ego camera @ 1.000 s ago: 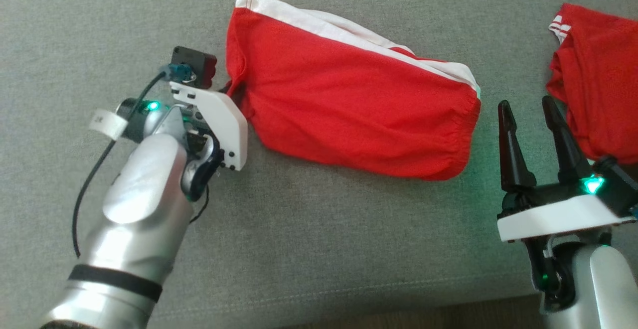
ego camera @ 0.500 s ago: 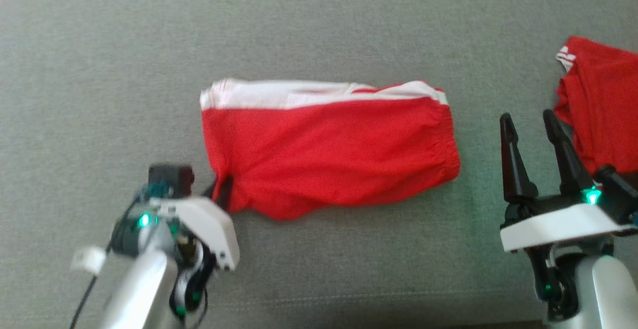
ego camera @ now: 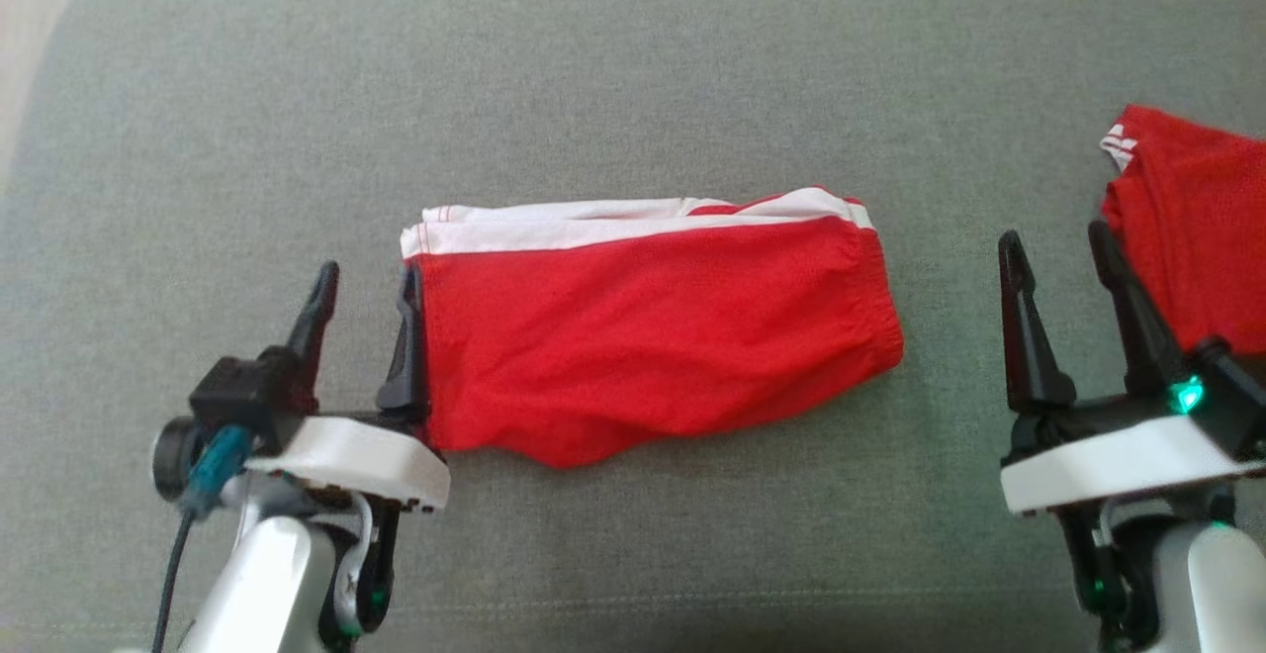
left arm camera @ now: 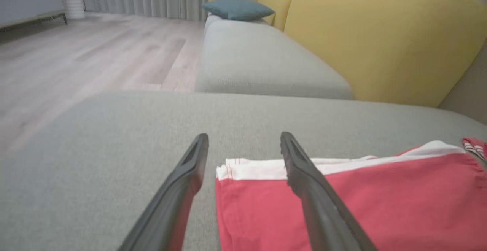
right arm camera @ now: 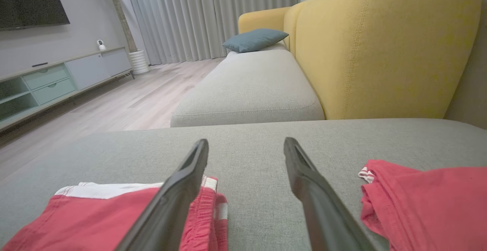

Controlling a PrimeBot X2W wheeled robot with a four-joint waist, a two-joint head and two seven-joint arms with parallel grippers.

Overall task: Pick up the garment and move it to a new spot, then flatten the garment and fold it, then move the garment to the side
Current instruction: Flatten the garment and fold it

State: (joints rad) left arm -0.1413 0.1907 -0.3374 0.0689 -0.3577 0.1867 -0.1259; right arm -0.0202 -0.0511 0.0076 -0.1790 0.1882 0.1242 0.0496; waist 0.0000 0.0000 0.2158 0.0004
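The garment (ego camera: 653, 336), red shorts with a white side stripe, lies folded flat across the middle of the grey seat cushion (ego camera: 633, 69). My left gripper (ego camera: 368, 275) is open at its left end. One finger rests along the fabric's left edge; the other is over bare cushion. In the left wrist view the garment (left arm camera: 380, 205) reaches between and under the spread fingers of the left gripper (left arm camera: 244, 138), and nothing is pinched. My right gripper (ego camera: 1053, 237) stands open beyond the garment's waistband end and holds nothing. In the right wrist view the right gripper (right arm camera: 246, 143) is over bare cushion, with the garment (right arm camera: 87, 220) to its left.
A second red garment (ego camera: 1197, 247) lies crumpled at the far right, close beside my right gripper's fingers, and also shows as the second red garment (right arm camera: 430, 205). The cushion's rounded left corner meets wood floor (ego camera: 30, 0). A yellow backrest (left arm camera: 380, 42) and blue pillow (left arm camera: 237, 9) stand beyond.
The head camera has shifted. My left gripper, earlier shut on the garment's left corner, has let go and opened, fingers now pointing up. The garment lies level instead of slanted. The right gripper is unchanged.
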